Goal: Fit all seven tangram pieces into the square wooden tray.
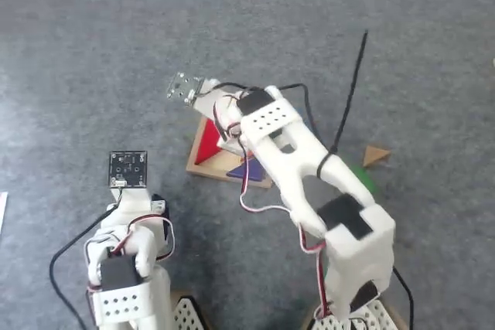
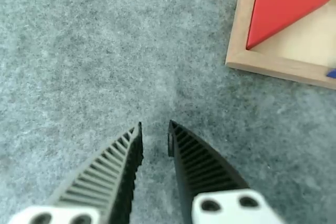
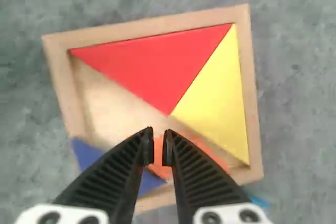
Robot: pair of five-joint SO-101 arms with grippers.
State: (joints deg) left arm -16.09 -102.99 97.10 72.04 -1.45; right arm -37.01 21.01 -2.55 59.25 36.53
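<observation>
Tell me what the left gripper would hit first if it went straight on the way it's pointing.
Most likely the grey mat. The left gripper points at bare surface, and the wooden tray sits off to one side of that line. Depth is hard to judge, but nothing else lies ahead.

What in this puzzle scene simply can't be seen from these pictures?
- High view: the right arm covers most of the tray and part of a green piece.
- Right wrist view: the right gripper hides much of the orange piece, so its shape is unclear.
- Left wrist view: the picture's edge cuts off the red triangle and most of the tray.
</observation>
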